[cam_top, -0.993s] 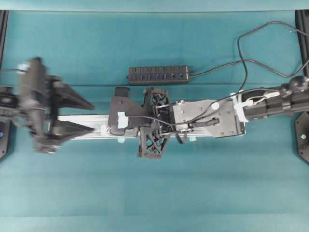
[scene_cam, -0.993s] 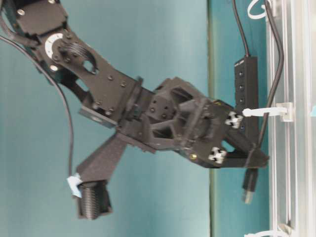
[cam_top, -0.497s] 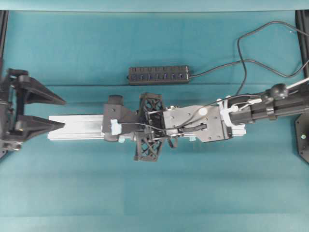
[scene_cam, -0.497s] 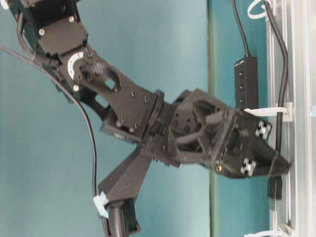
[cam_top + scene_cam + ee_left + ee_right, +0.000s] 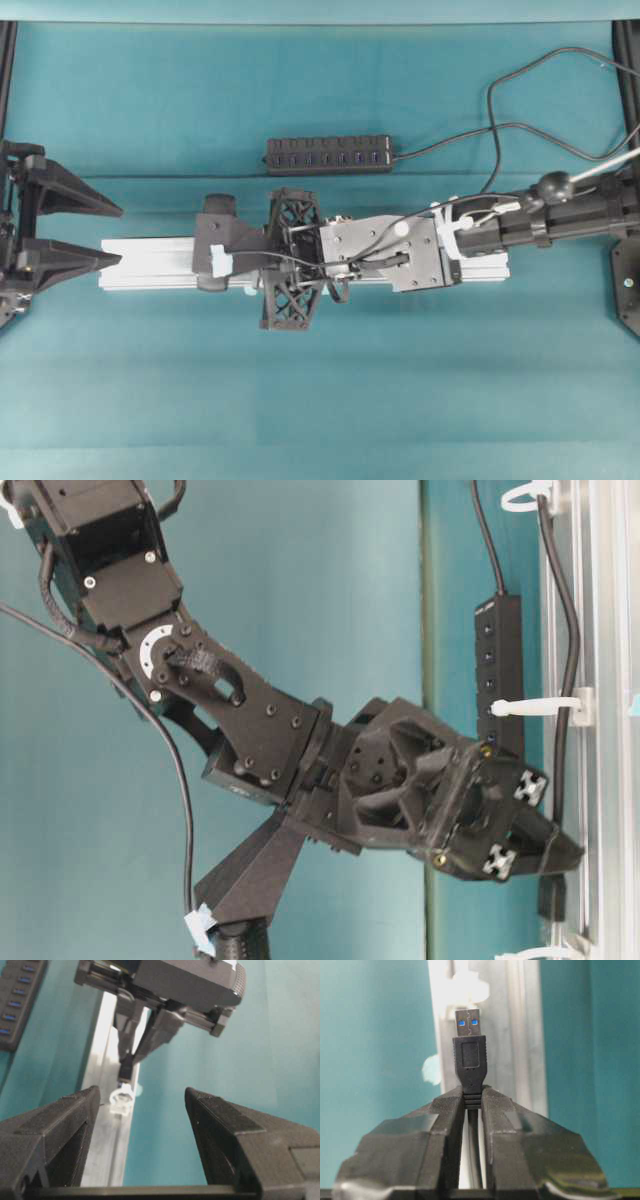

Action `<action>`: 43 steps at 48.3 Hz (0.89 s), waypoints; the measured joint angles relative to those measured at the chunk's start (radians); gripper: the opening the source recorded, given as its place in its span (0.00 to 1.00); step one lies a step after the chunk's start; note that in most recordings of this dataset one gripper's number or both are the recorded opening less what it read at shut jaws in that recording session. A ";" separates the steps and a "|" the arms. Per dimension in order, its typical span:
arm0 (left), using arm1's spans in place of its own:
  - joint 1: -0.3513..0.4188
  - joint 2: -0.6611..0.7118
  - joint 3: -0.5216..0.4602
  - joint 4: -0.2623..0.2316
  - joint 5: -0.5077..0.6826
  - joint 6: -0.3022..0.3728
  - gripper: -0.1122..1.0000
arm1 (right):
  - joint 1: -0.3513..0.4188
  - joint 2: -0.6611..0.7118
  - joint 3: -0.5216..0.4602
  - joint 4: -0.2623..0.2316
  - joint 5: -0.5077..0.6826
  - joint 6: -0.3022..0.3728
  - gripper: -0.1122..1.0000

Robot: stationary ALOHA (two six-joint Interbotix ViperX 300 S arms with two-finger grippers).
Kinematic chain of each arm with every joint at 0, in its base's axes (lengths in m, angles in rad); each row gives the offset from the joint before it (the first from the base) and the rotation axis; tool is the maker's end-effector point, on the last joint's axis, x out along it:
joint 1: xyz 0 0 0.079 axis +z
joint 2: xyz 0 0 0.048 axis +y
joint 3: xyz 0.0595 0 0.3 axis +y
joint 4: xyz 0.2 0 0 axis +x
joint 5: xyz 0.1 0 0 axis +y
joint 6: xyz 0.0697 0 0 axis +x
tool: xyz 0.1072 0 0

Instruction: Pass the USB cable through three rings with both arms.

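- Two pincers in play. The right pincer [image 5: 472, 1105] is clenched on the USB cable [image 5: 468, 1057], just behind the plug; the metal tip sticks out free ahead of the fingertips.
- Cable location: in the overhead view the plug end sits over the silver rail [image 5: 150, 262], at about 9 o'clock from the right wrist body. The cord trails off toward 3 o'clock, loops up near the top right corner and joins the black hub [image 5: 328, 155], which lies on the bench [image 5: 320, 400] at 12 o'clock from the rail.
- Table-level view: cord runs through a ring [image 5: 535, 706] at mid-rail and, it seems, one [image 5: 524, 494] at the top. A third ring [image 5: 530, 951] sits just past the plug, not yet threaded, as far as I can tell.
- Right wrist view: the plug tip points at a pale, blurred ring [image 5: 466, 991] at 12 o'clock, near but apart.
- Left pincer [image 5: 141, 1105] is released, jaws wide, holding nothing. It waits at the rail's far end, 9 o'clock in the overhead view, well apart from the plug. Its camera shows the last ring [image 5: 121, 1096] between the jaws, with the plug coming in from 12 o'clock.
- Step in hand, by my reading: threading the final ring.
- Next move calls for: keeping the plug square to the ring's opening and pushing the tip through; then the left pincer moves in to take the plug beyond the ring. A tilted plug would likely catch the rim.
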 measured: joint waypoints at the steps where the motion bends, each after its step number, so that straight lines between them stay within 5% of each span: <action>1: -0.002 0.000 0.000 -0.002 0.000 0.000 0.78 | 0.000 0.002 -0.002 0.000 0.000 0.000 0.04; 43: 0.000 -0.002 0.014 -0.002 -0.002 0.000 0.78 | -0.002 0.032 -0.041 0.006 0.000 -0.028 0.04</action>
